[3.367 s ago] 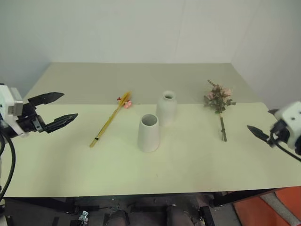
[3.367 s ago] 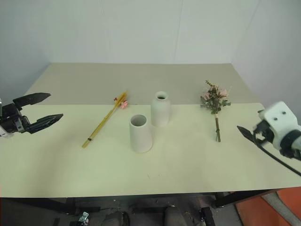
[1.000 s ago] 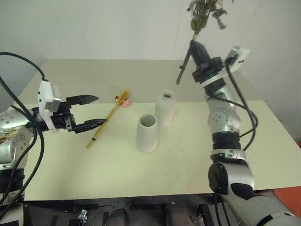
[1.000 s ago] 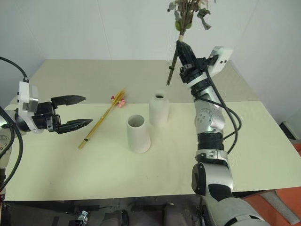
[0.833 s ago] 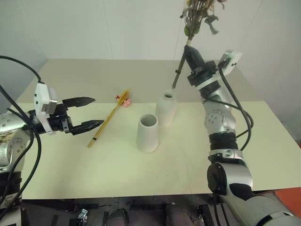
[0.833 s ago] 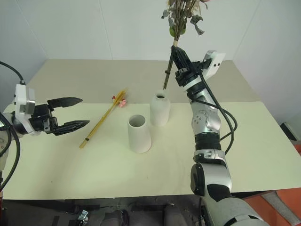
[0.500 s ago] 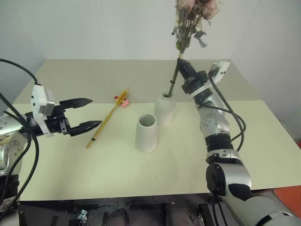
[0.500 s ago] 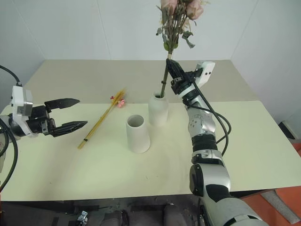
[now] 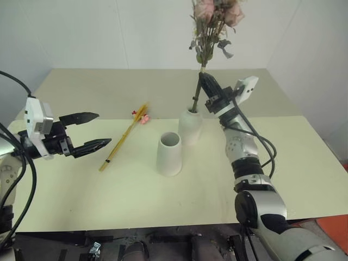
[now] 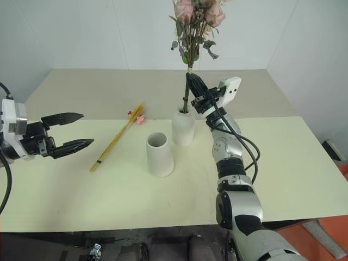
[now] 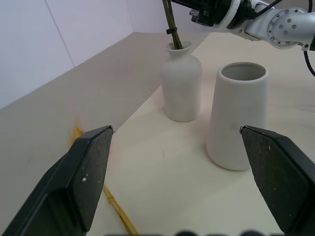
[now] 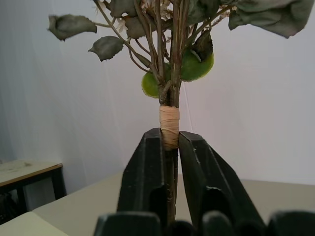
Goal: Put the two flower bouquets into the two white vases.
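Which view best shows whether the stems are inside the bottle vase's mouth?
Left wrist view: the stems enter the bottle vase there. The eye views show it smaller; the right wrist view shows stems between fingers.

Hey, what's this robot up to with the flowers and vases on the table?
It is putting flowers into vases. The right gripper is clamped on the stem of the pink bouquet, whose lower end sits in the mouth of the bottle-shaped vase. The left gripper hangs open near the yellow stalk lying on the table. The wide-mouthed vase is empty.
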{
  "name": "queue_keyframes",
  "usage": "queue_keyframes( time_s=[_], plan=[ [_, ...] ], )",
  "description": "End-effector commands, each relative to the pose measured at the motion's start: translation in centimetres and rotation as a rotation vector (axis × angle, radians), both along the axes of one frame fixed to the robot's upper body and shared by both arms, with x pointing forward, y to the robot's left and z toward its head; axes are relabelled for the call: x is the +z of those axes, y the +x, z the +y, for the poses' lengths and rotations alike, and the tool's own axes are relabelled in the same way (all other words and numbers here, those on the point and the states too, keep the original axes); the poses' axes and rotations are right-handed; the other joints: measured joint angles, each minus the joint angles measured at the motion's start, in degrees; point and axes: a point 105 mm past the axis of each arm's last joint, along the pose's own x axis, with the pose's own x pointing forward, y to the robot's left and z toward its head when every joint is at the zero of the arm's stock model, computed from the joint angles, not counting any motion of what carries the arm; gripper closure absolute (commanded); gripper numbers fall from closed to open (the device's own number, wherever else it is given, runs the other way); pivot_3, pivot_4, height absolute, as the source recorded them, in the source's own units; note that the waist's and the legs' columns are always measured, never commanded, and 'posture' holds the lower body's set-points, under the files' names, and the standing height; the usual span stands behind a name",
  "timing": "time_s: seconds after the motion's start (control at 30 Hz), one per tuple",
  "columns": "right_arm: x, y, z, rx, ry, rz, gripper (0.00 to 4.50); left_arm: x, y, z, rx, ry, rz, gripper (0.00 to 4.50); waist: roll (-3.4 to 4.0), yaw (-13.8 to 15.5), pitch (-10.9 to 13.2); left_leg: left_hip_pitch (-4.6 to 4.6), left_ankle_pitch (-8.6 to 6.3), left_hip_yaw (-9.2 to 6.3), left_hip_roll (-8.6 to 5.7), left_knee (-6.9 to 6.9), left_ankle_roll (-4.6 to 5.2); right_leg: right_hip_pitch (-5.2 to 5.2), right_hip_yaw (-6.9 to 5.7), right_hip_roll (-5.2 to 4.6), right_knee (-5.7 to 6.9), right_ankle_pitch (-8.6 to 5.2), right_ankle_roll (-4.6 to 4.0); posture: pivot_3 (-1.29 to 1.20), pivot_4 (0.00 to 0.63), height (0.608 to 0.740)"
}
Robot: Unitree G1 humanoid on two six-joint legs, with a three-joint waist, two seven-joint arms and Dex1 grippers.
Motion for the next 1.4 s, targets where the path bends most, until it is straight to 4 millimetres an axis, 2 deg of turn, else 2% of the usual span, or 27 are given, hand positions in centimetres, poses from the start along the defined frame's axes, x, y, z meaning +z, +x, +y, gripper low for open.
queue_keyframes(
  time_s=[0.03, 0.13, 0.27, 0.3, 0.43, 0.53, 0.63, 0.73, 0.83, 0.9, 1.03, 1.3, 1.4],
  plan=[
    [0.8, -1.4, -0.1, 0.013, -0.008, -0.082, 2.59, 1.2, -0.3, 0.3, 0.009, 0.016, -0.058, 0.00, 0.00, 0.02, 0.00, -0.01, 0.00, 0.00, 0.00, 0.00, 0.00, 0.00, 0.00, 0.00, 0.01, 0.00, 0.00, 0.00, 0.150, 0.740],
    [-0.1, -2.1, 0.0, 0.007, -0.032, -0.083, 1.58, 1.2, -0.3, 0.2, 0.004, 0.015, -0.061, 0.00, 0.00, 0.03, 0.00, 0.00, 0.00, 0.00, 0.00, 0.00, 0.00, 0.00, -0.01, 0.00, 0.02, 0.00, 0.00, 0.00, 0.150, 0.740],
    [-1.5, -2.6, -1.2, -0.088, -0.069, -0.065, 0.17, 0.9, 0.1, 0.1, 0.012, 0.009, -0.062, 0.00, 0.00, 0.05, 0.00, 0.01, 0.00, 0.00, 0.00, 0.00, -0.01, 0.00, -0.01, 0.00, 0.03, 0.00, 0.00, 0.00, 0.150, 0.740],
    [-1.6, -2.8, -1.4, -0.096, -0.073, -0.063, 0.04, 0.9, 0.1, 0.1, 0.015, 0.008, -0.062, 0.00, 0.00, 0.05, 0.00, 0.01, 0.00, 0.00, 0.00, 0.00, -0.01, 0.00, -0.01, 0.00, 0.03, 0.00, 0.00, 0.00, 0.150, 0.740],
    [-1.6, -4.0, -3.5, -0.159, -0.104, -0.064, 0.04, -0.2, 1.5, 0.0, 0.119, 0.014, -0.012, 0.00, 0.00, 0.19, 0.00, 0.01, 0.01, 0.00, 0.00, 0.00, -0.01, 0.00, -0.01, -0.01, 0.03, -0.01, 0.00, 0.00, 0.150, 0.740],
    [-0.9, -5.8, -5.9, -0.192, -0.180, -0.058, 0.04, -1.7, 4.1, -0.1, 0.344, 0.079, -0.022, 0.00, 0.00, 0.73, 0.00, 0.01, 0.01, 0.00, -0.01, 0.01, -0.02, 0.02, -0.01, -0.03, 0.03, 0.00, 0.00, 0.00, 0.150, 0.740],
    [-0.8, -7.5, -8.3, -0.204, -0.287, 0.037, 0.04, -3.1, 7.1, 0.3, 0.599, 0.121, -0.002, 0.00, -0.03, 1.95, -0.02, -0.02, 0.01, 0.00, -0.03, 0.04, -0.02, 0.02, -0.01, -0.03, 0.00, 0.00, 0.00, 0.00, 0.150, 0.740],
    [-0.8, -8.1, -10.6, -0.233, -0.384, 0.193, 0.04, -3.7, 8.8, -0.1, 0.722, 0.156, -0.007, 0.00, -0.06, 2.62, -0.03, 0.00, 0.01, -0.01, -0.04, 0.09, -0.02, 0.04, 0.01, 0.00, 0.01, 0.01, -0.01, 0.00, 0.150, 0.740],
    [-1.3, -9.0, -13.0, -0.291, -0.552, 0.284, 0.04, -4.0, 10.2, -0.9, 0.743, 0.122, 0.067, 0.00, -0.08, 2.98, -0.05, 0.04, 0.01, -0.02, -0.04, 0.07, -0.02, 0.03, 0.08, 0.06, -0.03, 0.04, -0.06, 0.00, 0.150, 0.740],
    [-1.4, -9.8, -14.5, -0.314, -0.625, 0.322, 0.04, -4.8, 11.6, -1.6, 0.728, 0.122, 0.196, 0.00, -0.09, 3.24, -0.05, 0.05, 0.00, -0.10, -0.03, 0.05, -0.01, 0.05, 0.09, 0.15, -0.12, 0.04, -0.07, 0.00, 0.150, 0.740],
    [-1.6, -11.3, -16.8, -0.354, -0.719, 0.360, 0.04, -6.5, 13.9, -2.4, 0.761, 0.216, 0.406, 0.00, -0.10, 3.41, -0.05, 0.01, 0.01, -0.26, -0.12, 0.11, -0.01, 0.13, 0.09, 0.17, -0.17, 0.05, -0.03, 0.00, 0.150, 0.740],
    [-1.3, -12.3, -18.7, -0.433, -0.729, 0.388, 0.04, -7.4, 15.4, -5.2, 0.639, 0.279, 0.561, 0.00, -0.11, 2.94, -0.05, -0.03, 0.00, -0.49, -0.19, 0.13, 0.00, 0.15, 0.08, 0.21, -0.21, 0.05, -0.01, 0.00, 0.150, 0.740],
    [-1.4, -12.8, -19.0, -0.456, -0.727, 0.392, 0.04, -8.4, 15.6, -5.2, 0.641, 0.339, 0.596, 0.00, -0.11, 3.17, -0.05, -0.05, 0.00, -0.55, -0.23, 0.16, 0.00, 0.15, 0.07, 0.20, -0.19, 0.05, 0.00, 0.00, 0.150, 0.740]
  ],
)
